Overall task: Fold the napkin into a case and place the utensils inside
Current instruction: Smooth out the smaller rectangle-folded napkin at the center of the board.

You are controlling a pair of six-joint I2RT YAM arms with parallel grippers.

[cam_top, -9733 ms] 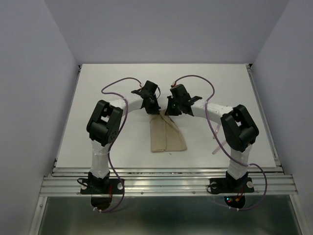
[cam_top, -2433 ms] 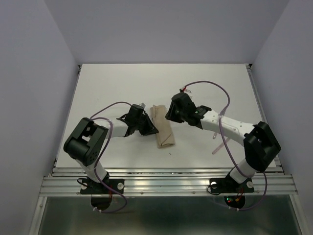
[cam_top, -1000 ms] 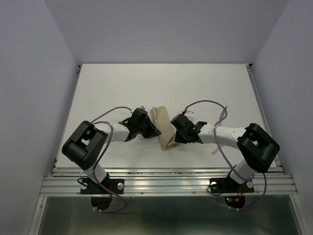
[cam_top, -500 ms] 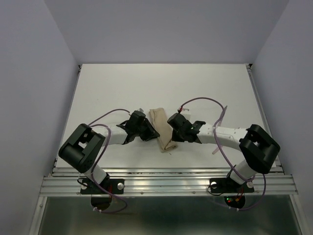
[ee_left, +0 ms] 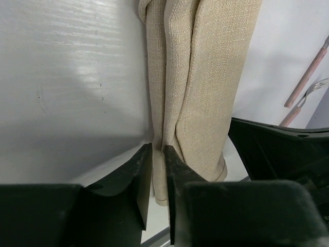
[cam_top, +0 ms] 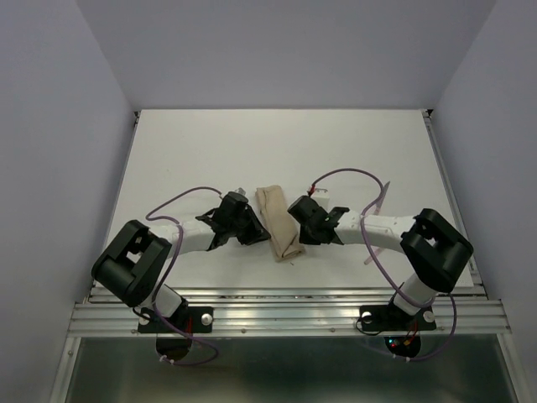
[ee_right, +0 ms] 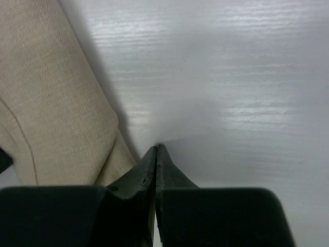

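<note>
Since the left gripper [ee_left: 157, 154] sits low at the left side of the napkin [ee_left: 205, 77] w/ its jaws only a slit apart, the outermost fold edge runs right into that slit and fills it. I can't tell whether it's pinched or just lying loose btwn the fingers [ee_left: 141, 170]. The right gripper [ee_right: 156, 148] is closed tight w/ nothing in it, tip down on the table [ee_right: 247, 77] just beside the cloth's right edge. Btwn the two, the napkin lies flat as a narrow oblong of stacked lengthwise folds, i.e. roughly case-shaped, about midway across the table and toward its near edge. The utensils [ee_left: 307, 77], pink-handled and incl. a fork [ee_left: 318, 85], lie on the table beyond the right gripper, well apart from the cloth and not yet inside. Risks, as I judge them: if the left jaws do have a layer and back off w/o fully letting go, they'd drag it out and undo the fold. If it's loose, the soft layers may spring open anyway. The right tip, set so close, could shove or skew the pouch on any sideways move. The open end isn't visible, so cutlery slid in may go btwn the wrong layers, esp. the tines snagging.
</note>
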